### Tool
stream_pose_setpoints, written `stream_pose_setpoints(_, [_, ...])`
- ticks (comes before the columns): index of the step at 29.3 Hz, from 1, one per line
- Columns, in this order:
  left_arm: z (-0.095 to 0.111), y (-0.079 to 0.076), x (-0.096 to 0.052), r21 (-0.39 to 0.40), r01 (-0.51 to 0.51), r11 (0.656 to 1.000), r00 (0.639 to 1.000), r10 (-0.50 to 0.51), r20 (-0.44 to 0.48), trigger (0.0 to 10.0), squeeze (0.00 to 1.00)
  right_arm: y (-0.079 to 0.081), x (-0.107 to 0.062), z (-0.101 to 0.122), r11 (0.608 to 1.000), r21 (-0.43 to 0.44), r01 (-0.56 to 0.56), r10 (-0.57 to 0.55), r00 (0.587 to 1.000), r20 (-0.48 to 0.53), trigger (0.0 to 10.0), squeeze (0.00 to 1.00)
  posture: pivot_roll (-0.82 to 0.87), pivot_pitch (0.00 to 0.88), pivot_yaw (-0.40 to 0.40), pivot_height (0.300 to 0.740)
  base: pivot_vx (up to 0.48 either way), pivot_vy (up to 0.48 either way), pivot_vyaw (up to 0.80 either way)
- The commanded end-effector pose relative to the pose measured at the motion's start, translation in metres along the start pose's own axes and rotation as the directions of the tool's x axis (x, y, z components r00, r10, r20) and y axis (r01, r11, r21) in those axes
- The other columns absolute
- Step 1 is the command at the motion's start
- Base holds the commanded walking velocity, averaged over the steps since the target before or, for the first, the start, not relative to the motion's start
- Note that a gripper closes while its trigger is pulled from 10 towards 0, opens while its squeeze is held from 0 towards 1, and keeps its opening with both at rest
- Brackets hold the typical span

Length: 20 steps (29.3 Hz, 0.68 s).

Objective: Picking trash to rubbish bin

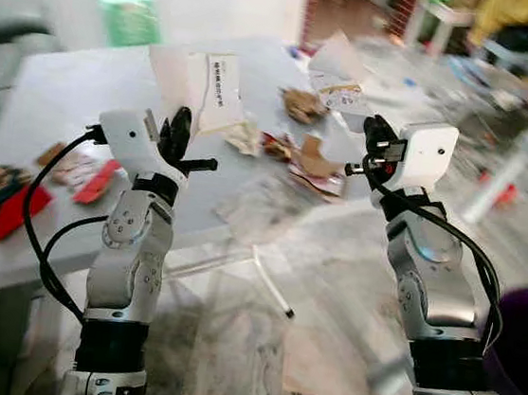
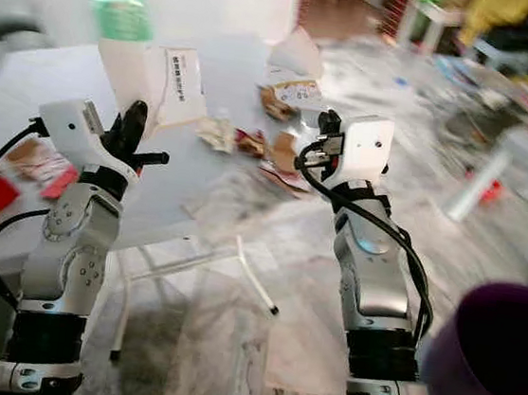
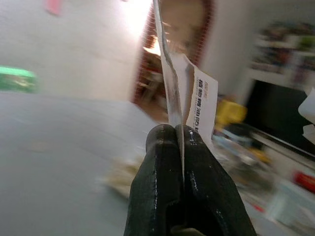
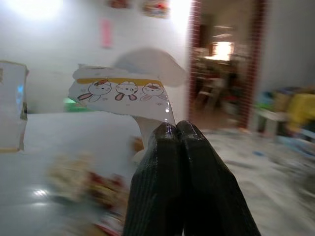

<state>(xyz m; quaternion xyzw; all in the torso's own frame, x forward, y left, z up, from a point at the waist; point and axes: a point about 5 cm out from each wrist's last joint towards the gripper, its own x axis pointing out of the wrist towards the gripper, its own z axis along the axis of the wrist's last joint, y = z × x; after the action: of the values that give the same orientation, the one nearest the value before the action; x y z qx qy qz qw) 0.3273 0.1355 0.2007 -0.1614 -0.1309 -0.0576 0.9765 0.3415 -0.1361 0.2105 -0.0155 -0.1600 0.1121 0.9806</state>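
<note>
My left gripper (image 1: 179,123) is raised over the grey table (image 1: 66,89) and is shut on a torn white paper (image 1: 200,85) with black print. In the left wrist view the paper (image 3: 199,98) stands up from between the closed fingertips (image 3: 162,142). My right gripper (image 1: 376,132) is lifted at the table's right end, shut on a white wrapper (image 1: 335,72). That wrapper (image 4: 123,93) shows cartoon rabbits under a yellow band. A dark purple bin (image 2: 500,348) sits low at my right side. The pictures are blurred.
Brown and red scraps (image 1: 302,154) lie in a heap on the table's far right part. Red and green wrappers (image 1: 15,207) lie at its left edge. A green container (image 1: 128,12) stands behind the table. Cluttered floor and furniture (image 1: 509,54) spread to the right.
</note>
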Motion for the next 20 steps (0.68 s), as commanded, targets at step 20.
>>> stream_pose_setpoints(20, [-0.0047, -0.0146, 0.0017, -0.021, 0.074, 0.997, 0.997, -0.074, -0.014, 0.0, 0.0, -0.011, -0.0059, 0.0054, 0.999, -0.024, 0.041, -0.04, 0.999, 0.013, 10.0, 0.0, -0.1, 0.045, 0.072, 0.74, 0.0, 0.0, -0.8])
